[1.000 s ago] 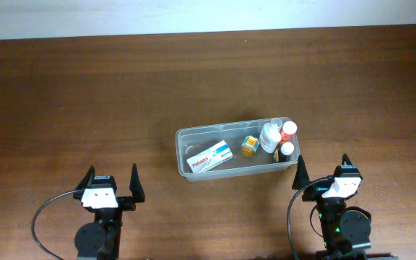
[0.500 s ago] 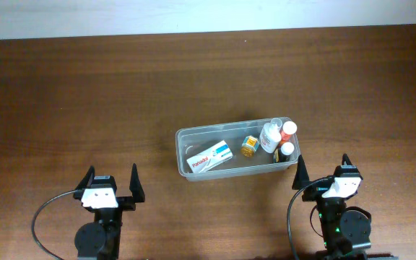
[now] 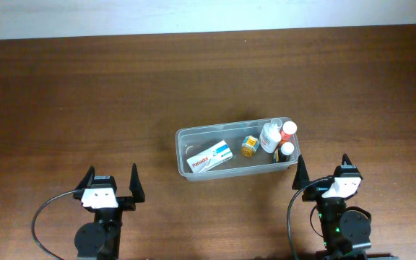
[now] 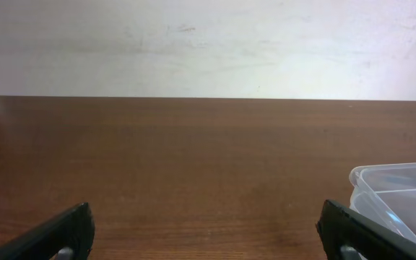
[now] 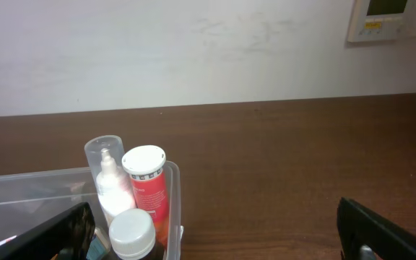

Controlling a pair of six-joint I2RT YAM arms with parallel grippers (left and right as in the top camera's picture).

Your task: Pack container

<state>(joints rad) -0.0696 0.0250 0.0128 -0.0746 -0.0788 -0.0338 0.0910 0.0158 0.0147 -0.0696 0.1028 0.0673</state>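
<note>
The clear plastic container (image 3: 182, 137) sits at the table's middle. It holds a white and blue box (image 3: 211, 155), a small yellow bottle (image 3: 249, 146), a white spray bottle (image 3: 270, 135), a red tube (image 3: 287, 130) and a dark white-capped bottle (image 3: 286, 150). My left gripper (image 3: 111, 181) is open and empty, near the front edge, left of the container. My right gripper (image 3: 322, 171) is open and empty, just right of the container's near right corner. The right wrist view shows the red tube (image 5: 147, 195), the spray bottle (image 5: 109, 180) and the white cap (image 5: 131, 232). The container's corner (image 4: 396, 195) shows in the left wrist view.
The brown wooden table (image 3: 85, 101) runs to a white wall at the back. A wall thermostat (image 5: 392, 18) shows at the upper right of the right wrist view.
</note>
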